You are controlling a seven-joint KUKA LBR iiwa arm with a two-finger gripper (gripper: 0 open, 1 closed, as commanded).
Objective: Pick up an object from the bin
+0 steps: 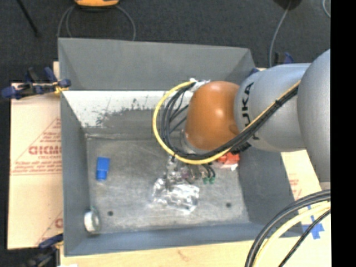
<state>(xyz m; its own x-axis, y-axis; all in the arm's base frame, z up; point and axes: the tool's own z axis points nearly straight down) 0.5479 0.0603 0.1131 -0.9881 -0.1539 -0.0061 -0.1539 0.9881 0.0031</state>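
Note:
My gripper (179, 170) hangs below the orange wrist cover near the middle of the bin floor. It is right above a crumpled clear plastic piece (177, 194) and may be touching its upper edge. A small green thing (209, 178) lies just to the gripper's right. Behind that, a red-orange thing (228, 160) is partly hidden under the arm.
A blue block (102, 168) lies on the left of the bin floor. A small grey round thing (92, 221) sits in the front left corner. The arm and its cables cover the right and back of the bin.

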